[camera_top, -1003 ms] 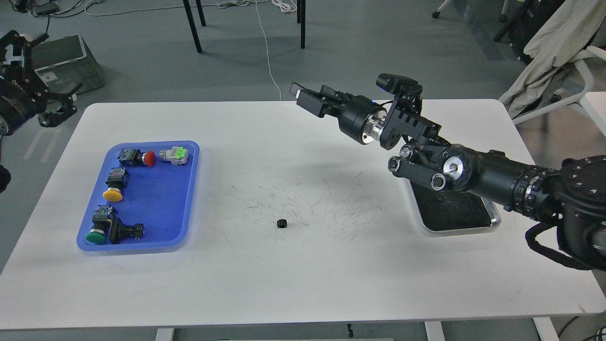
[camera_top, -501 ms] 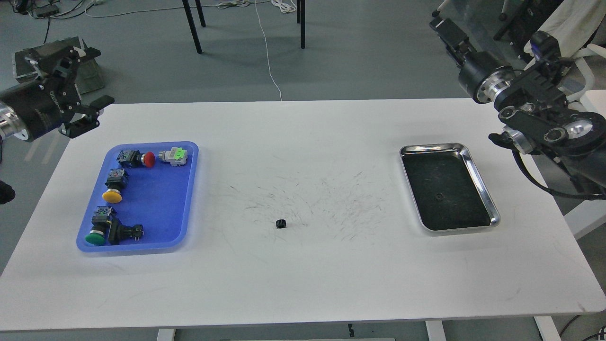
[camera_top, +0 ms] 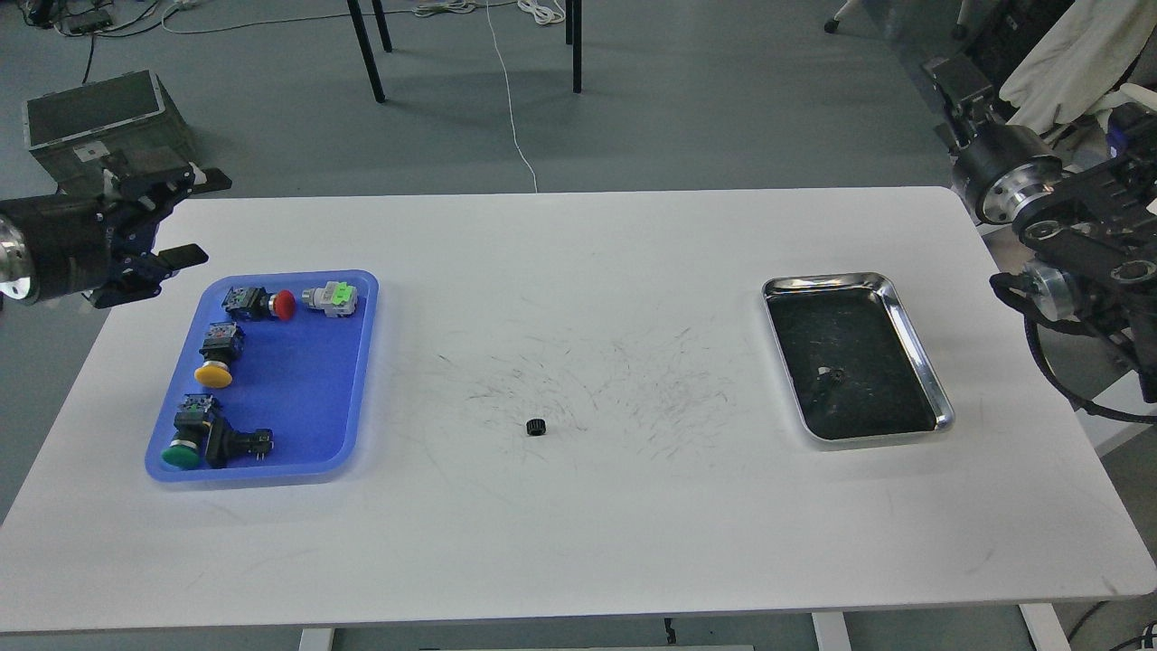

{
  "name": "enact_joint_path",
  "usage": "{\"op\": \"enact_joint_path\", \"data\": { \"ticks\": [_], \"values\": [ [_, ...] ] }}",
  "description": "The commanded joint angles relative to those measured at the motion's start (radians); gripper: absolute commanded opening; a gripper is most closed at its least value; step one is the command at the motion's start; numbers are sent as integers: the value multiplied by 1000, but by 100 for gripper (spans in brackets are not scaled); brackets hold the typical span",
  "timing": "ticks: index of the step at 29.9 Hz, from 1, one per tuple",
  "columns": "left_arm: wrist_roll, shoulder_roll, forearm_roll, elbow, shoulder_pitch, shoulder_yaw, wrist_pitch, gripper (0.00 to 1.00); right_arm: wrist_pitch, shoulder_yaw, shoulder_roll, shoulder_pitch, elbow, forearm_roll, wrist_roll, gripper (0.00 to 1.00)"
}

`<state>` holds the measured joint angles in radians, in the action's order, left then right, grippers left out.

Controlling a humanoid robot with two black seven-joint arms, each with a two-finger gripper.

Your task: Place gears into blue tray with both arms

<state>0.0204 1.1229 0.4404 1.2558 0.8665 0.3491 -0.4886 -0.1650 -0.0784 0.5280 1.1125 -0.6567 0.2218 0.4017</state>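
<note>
Black toothed gear [camera_top: 538, 427] lies on the white counter [camera_top: 578, 542] at centre frame; another [camera_top: 837, 374] sits in the steel tray [camera_top: 913, 339]. Blue plastic tray [camera_top: 362, 362] lies left. Left end effector [camera_top: 176, 217] is spread apart; whether the right end effector [camera_top: 954, 86] is apart or together, I cannot tell.

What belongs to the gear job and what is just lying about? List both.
Belongs to the job:
- gear on the table
- gear in the steel tray
- blue tray
- left gripper
- right gripper

Just lying about:
- steel tray
- five push-button switches, e.g. the yellow one
- grey crate on the floor
</note>
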Motion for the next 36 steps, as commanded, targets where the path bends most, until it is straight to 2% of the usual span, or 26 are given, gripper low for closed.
{"op": "enact_joint_path", "data": {
  "ticks": [1,3,7,11,14,18,21,27,33,36],
  "values": [
    [-77,3,14,59,-4,-1,0,98,10,28,1,-32,-4,-35,0,95],
    [-108,0,53,111,-9,-9,28,98,24,28,1,-43,-1,-62,0,95],
    [-115,-9,207,182,-7,-22,146,97,39,28,20,-65,-3,-98,0,95],
    [-114,-37,274,289,-6,-22,205,92,42,28,30,-71,-3,-99,-1,95],
    [-115,-54,384,297,-9,-24,261,92,53,43,38,-71,-1,-111,-4,95],
    [-117,-98,480,321,-11,-27,265,88,67,55,40,-71,-3,-150,-60,95],
    [-119,-127,512,333,-11,-32,263,88,68,57,37,-71,-12,-156,-84,95],
    [-128,-175,723,386,-15,-98,272,88,73,57,23,-71,-17,-156,-87,95],
    [-126,-265,969,380,-80,-102,318,87,73,55,20,-68,-14,-153,-86,95],
    [-126,-304,1078,338,-96,-127,346,87,73,54,21,-63,-9,-153,-86,95]
  ]
}}
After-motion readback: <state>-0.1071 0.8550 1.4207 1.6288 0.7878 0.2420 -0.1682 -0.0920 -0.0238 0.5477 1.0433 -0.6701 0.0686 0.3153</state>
